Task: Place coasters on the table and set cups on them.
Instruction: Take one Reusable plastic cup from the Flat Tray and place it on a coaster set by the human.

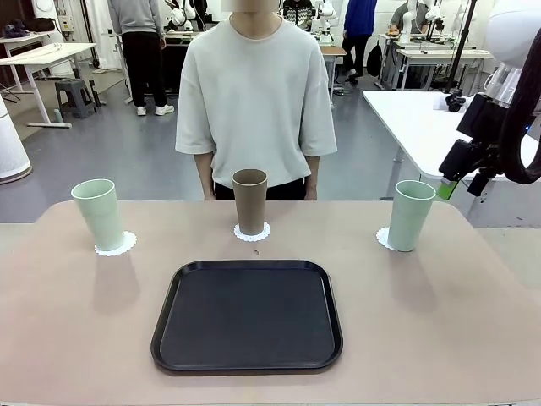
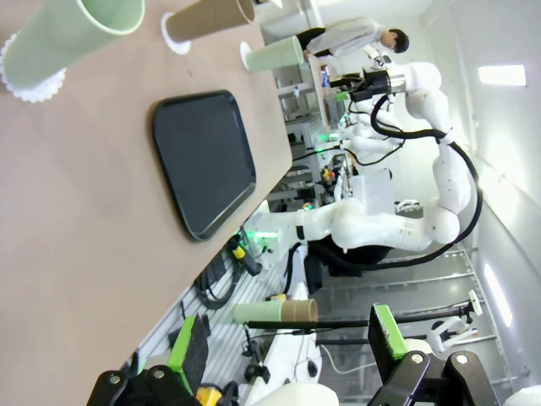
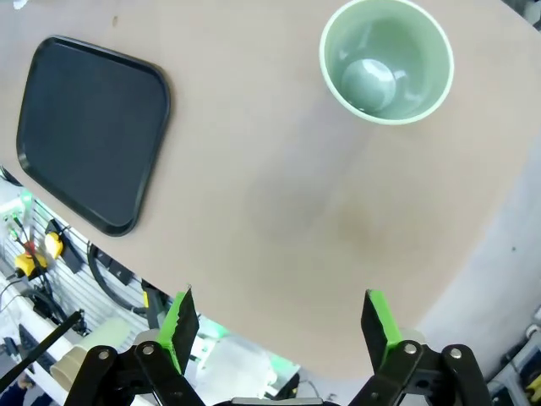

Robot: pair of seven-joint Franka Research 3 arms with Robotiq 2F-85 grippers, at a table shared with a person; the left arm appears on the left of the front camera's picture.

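Observation:
Three cups stand upright on the tan table point(image 1: 84, 321), each on a white lacy coaster. The left green cup point(image 1: 100, 215) is on its coaster point(image 1: 118, 246), the brown cup point(image 1: 250, 201) on the middle coaster point(image 1: 252, 233), and the right green cup point(image 1: 411, 215) on its coaster point(image 1: 383, 239). My right gripper point(image 1: 462, 186) hangs open and empty, above and to the right of the right green cup point(image 3: 386, 59). In the right wrist view it point(image 3: 279, 326) looks down into that cup. My left gripper point(image 2: 283, 338) is open and empty, off the table's edge, well clear of the nearest green cup point(image 2: 76, 30).
A black rounded tray point(image 1: 247, 315) lies bare at the table's front middle. A person point(image 1: 255, 93) stands at the far edge behind the brown cup, hands out of sight. A white table point(image 1: 414, 118) stands at the back right.

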